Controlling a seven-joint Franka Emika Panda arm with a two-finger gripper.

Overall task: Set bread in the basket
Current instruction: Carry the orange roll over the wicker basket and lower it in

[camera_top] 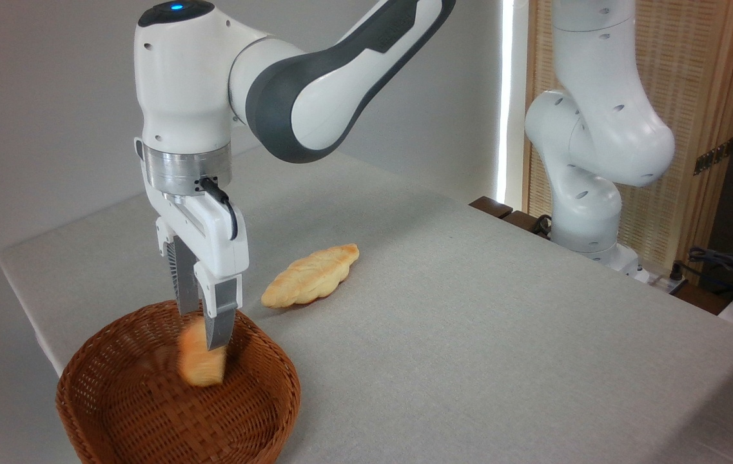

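Gripper (204, 332) opening, letting go of the bun (198, 362), tilted inside the basket (115, 412), above its floor. Long loaf (310, 276) lies on the table (501, 322) just beyond the basket.

There are two pieces of bread: one small orange bun (198, 361) at the hand's (206, 332) fingertips and one longer leaf-shaped loaf (310, 276) to its right. There is one wicker basket (147, 412) beneath the hand, one worktop (469, 322), and one hand.

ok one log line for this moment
tool opening on bread | bread over basket, being released | leaf-shaped loaf on table
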